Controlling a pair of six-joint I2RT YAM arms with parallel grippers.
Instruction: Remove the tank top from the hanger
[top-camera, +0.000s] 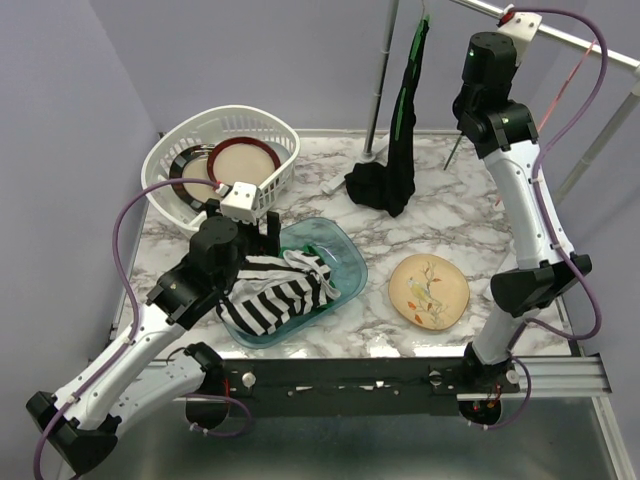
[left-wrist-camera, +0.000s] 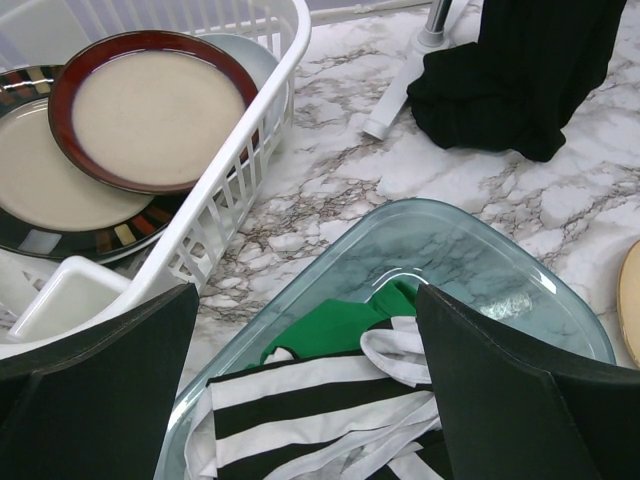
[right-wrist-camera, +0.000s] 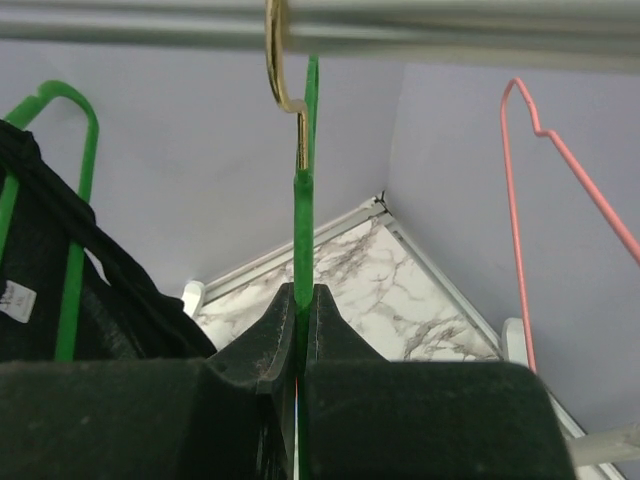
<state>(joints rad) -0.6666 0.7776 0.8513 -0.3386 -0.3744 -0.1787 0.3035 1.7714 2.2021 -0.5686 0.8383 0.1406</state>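
Right claw (right-wrist-camera: 298, 300) first: pinched narrow on the thin stem of the green hanger (right-wrist-camera: 303, 210), dark fingers (right-wrist-camera: 340, 330) pressed against it from both sides, high up under the metal rail (right-wrist-camera: 420, 30). Just above the grip, a brass-coloured hook (right-wrist-camera: 278, 70) curled over that rail. Left of the stem in the right wrist view, a green loop threaded through the black tank top (right-wrist-camera: 110, 300), with a white label on the cloth. Hard to tell whether loop and stem belong to one piece. Off to the right, a pink wire hanger (right-wrist-camera: 523, 210), well apart from the claw.

From above: tank top long and dark under the rail, beside the stand's pole (top-camera: 383, 70), its lower end bunched on the marble bench (top-camera: 470, 210). Not yet off the hanger.

Left claw (left-wrist-camera: 310, 400): spread wide, holding nothing, high over a clear glass dish (left-wrist-camera: 480, 265) near the front of the bench. In the dish, under the fingers, a black-and-white striped garment (left-wrist-camera: 290, 385) with a green cloth (left-wrist-camera: 335, 325) against it. Just beyond the dish, to the left, a white plastic basket (left-wrist-camera: 230, 200) holding a red-rimmed plate (left-wrist-camera: 150, 110) laid on a dark, patterned-rim plate (left-wrist-camera: 40, 190). To the right of the dish, a small cream plate (top-camera: 429, 290) with a painted sprig, flat on the bench.
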